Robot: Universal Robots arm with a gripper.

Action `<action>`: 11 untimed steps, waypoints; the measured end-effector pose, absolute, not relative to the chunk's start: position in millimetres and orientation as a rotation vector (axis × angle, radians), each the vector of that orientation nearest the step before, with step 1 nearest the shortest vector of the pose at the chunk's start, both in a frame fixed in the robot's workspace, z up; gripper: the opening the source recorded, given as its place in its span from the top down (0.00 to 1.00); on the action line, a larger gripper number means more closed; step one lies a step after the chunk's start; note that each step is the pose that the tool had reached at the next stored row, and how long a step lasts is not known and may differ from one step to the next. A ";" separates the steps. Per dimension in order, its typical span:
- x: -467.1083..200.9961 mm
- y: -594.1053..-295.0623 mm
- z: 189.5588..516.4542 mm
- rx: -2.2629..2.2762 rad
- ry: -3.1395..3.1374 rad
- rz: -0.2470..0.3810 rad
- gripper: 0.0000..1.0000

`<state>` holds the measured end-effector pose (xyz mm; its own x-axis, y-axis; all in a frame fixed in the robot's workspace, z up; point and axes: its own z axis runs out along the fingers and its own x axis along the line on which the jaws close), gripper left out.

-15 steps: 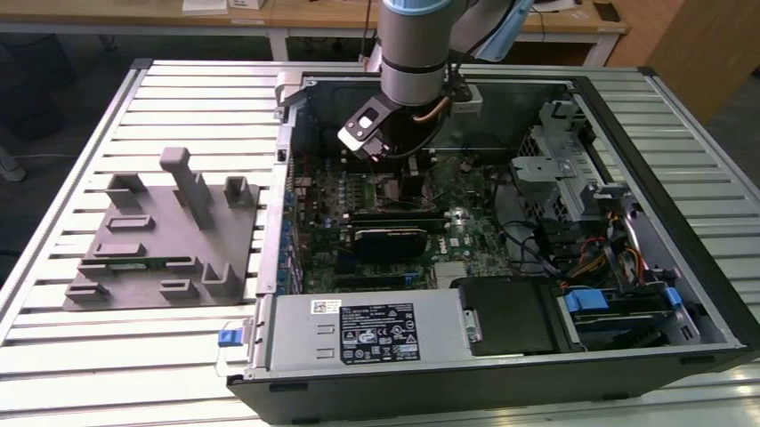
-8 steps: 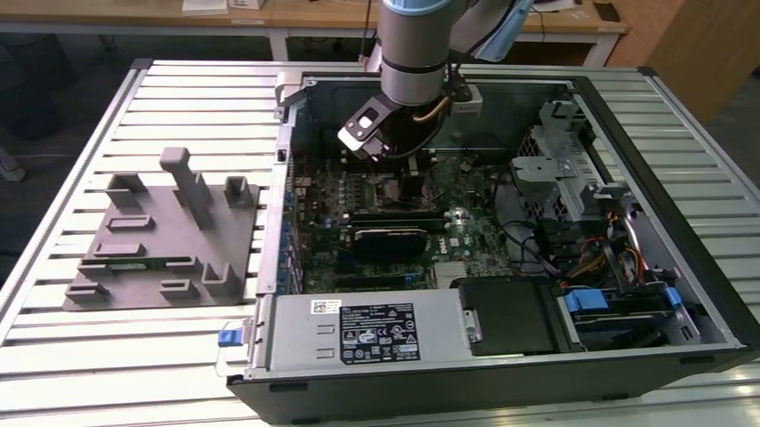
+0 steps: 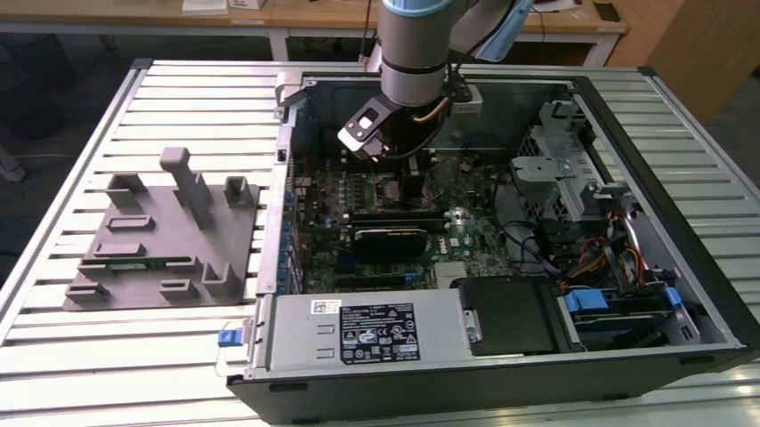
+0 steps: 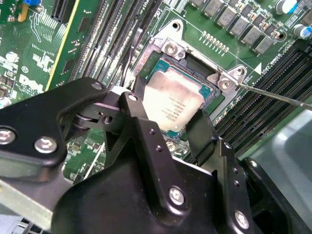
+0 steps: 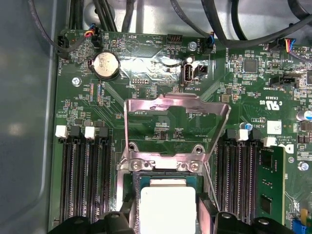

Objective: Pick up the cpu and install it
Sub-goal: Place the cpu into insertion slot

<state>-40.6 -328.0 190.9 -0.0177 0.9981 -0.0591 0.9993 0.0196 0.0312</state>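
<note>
- gripper point(image 4: 168, 117) part open around the cpu point(image 4: 173, 100), black fingers point(image 4: 144, 131) by two opposite edges
- cpu is square, no long axis; silver lid faces up toward the wrist, edges roughly in line with the socket frame
- open cpu socket point(image 4: 195, 68) directly under the gripper; cpu seated or just above it, cannot tell
- load plate point(image 5: 178, 101) flipped up just past the fingertips
- memory slots point(image 5: 85, 185) flank the gripper on both sides
- coin battery point(image 5: 106, 66) farther out, beyond the plate
- grey tray point(image 3: 155, 258) well away, outside the pc case point(image 3: 499, 374)

cpu point(image 5: 168, 207) cut by first wrist view's edge | second wrist view: claw point(image 4: 169, 111) hides its near side
</note>
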 end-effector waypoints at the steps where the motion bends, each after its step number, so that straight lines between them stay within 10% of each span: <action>1: -40.7 -328.0 191.0 2.156 2.197 -0.029 0.39; 11: -40.7 -328.0 192.7 2.173 2.212 0.006 0.39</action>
